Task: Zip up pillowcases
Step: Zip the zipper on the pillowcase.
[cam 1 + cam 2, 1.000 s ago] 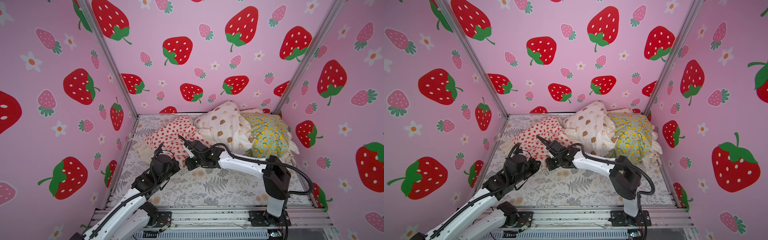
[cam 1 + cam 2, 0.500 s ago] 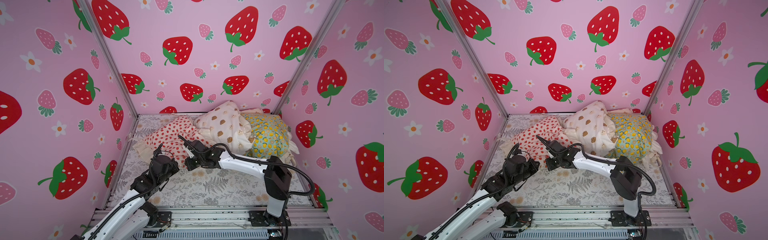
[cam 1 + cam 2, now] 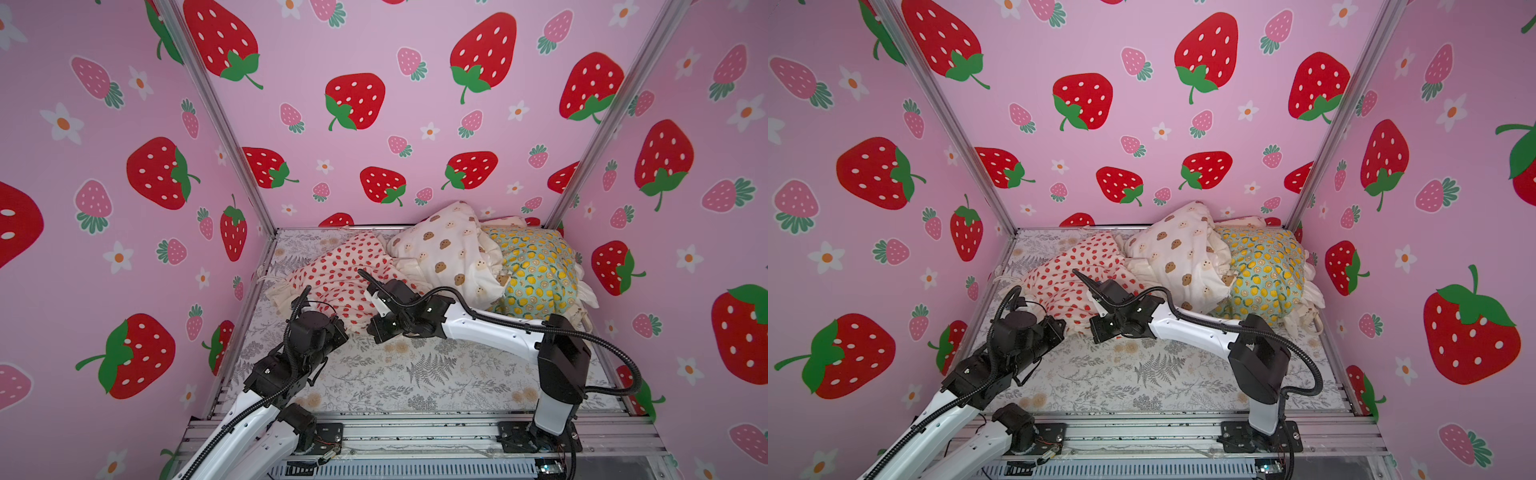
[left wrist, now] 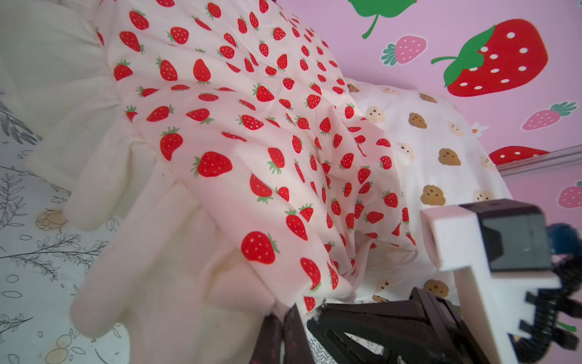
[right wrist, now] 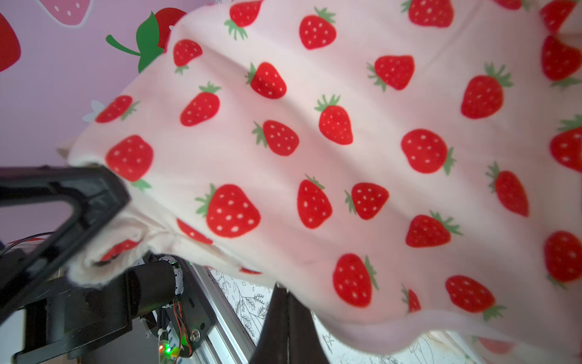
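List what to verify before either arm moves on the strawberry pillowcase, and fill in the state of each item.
1. Left gripper shut on the strawberry pillowcase, at its cream ruffle: ok.
2. Right gripper shut at the same pillowcase's edge: ok.
3. Zipper pull held in the right gripper: cannot tell; cloth covers the fingertips.
4. Zipper open or closed: cannot tell; no view shows its line clearly.
5. Strawberry pillowcase free of its neighbours: not ok; the bear-face pillowcase lies against it.
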Available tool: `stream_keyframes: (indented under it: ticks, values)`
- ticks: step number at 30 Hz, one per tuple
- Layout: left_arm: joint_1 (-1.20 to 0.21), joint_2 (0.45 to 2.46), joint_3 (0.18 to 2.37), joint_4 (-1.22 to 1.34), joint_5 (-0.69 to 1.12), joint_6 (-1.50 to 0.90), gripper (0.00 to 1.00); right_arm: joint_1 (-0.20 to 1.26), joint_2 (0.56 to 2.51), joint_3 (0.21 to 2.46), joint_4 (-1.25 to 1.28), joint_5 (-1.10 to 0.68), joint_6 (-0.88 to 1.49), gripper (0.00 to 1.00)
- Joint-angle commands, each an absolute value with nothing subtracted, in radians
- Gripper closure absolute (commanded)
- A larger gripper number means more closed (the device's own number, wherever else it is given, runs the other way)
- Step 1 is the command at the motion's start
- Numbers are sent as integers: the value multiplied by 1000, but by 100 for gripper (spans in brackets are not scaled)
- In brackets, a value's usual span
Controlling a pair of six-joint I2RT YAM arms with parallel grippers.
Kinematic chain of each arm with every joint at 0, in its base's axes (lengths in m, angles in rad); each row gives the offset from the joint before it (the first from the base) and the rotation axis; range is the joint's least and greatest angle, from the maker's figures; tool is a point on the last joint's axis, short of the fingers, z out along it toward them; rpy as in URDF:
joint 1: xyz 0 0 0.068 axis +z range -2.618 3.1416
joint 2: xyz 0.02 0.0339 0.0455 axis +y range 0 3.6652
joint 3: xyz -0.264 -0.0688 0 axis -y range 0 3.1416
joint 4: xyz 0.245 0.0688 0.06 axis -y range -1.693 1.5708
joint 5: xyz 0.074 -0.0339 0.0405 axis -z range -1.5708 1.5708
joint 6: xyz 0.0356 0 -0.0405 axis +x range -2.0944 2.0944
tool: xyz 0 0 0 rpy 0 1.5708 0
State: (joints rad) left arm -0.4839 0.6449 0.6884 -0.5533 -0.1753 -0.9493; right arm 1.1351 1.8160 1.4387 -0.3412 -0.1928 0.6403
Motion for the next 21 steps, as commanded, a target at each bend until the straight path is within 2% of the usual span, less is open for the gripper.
stream_keyframes:
  ticks: [1,21]
  values:
    - [-454,626,770,-593,-216,-919,100,1135,1792,1432,-372,-196,667,100]
    - [-160,679,1003,-666,-120,-782,100,1111,1736,1409,-428,-167,665,100]
